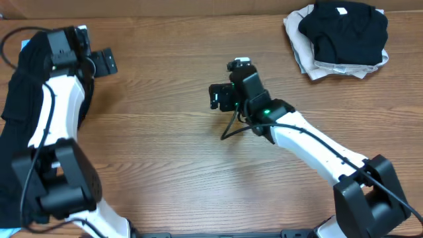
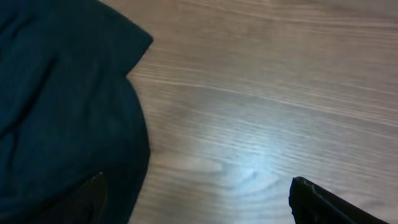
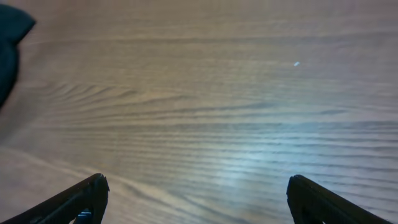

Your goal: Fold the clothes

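At the far left of the table (image 1: 165, 152), a crumpled dark shirt (image 1: 13, 99) lies in a loose heap along the edge, partly under the left arm (image 1: 56, 112). A small patch of light blue cloth (image 1: 25, 45) peeks out at its upper edge.

The left claw (image 1: 99, 61) sits just beside the right-hand border of this heap. In the left wrist view its jaws stand wide with nothing between them. One fingertip (image 2: 90, 196) is over the dark shirt (image 2: 56, 93) and the other (image 2: 323, 205) is over bare wood, so the hem of the cloth runs between the two. Whether the fingertip touches the cloth I cannot tell.

In the middle of the table, the right claw (image 1: 221, 92) points toward the left, over bare wood. Its jaws are also spread wide and hold nothing (image 3: 196, 199). From its wrist camera only a dark scrap of cloth (image 3: 9, 37) shows in the far upper left corner, well apart from the fingertips (image 3: 81, 196).

At the upper right corner lies a stack of folded shirts (image 1: 310, 63), beige ones below and a black shirt (image 1: 344, 30) on top, well apart from both claws.
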Action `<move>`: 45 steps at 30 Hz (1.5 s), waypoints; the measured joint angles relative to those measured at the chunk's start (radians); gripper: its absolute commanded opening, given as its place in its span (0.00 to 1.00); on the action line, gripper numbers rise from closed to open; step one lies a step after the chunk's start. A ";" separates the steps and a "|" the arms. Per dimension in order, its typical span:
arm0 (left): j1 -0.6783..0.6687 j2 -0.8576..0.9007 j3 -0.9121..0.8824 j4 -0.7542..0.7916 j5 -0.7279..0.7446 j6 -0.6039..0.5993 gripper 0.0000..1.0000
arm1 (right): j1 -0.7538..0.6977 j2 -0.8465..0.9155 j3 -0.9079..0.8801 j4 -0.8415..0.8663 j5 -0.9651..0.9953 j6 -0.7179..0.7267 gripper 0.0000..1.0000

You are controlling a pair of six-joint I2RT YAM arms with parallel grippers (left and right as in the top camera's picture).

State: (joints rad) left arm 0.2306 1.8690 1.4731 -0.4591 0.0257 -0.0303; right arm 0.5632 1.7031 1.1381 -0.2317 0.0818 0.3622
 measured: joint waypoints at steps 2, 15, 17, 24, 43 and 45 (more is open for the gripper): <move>0.000 0.066 0.050 -0.031 -0.015 0.000 0.91 | 0.010 0.000 0.002 0.000 0.055 0.000 0.95; 0.035 0.208 0.082 -0.094 -0.180 0.003 0.79 | 0.008 0.002 0.003 -0.013 0.133 0.000 0.95; 0.048 0.218 0.086 -0.092 -0.188 0.003 0.78 | 0.009 0.002 0.003 -0.023 0.134 0.000 0.95; 0.071 0.290 0.087 -0.073 -0.197 0.003 0.73 | 0.008 0.002 0.003 -0.027 0.135 0.000 0.95; 0.071 0.332 0.088 -0.023 -0.203 0.006 0.33 | 0.008 0.002 0.003 -0.030 0.135 0.000 0.93; 0.071 0.332 0.088 -0.023 -0.203 0.008 0.26 | 0.008 0.002 0.003 -0.030 0.135 0.000 0.93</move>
State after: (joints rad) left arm 0.3019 2.2013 1.5608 -0.4824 -0.1772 -0.0219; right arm 0.5716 1.7050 1.1408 -0.2619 0.2173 0.3622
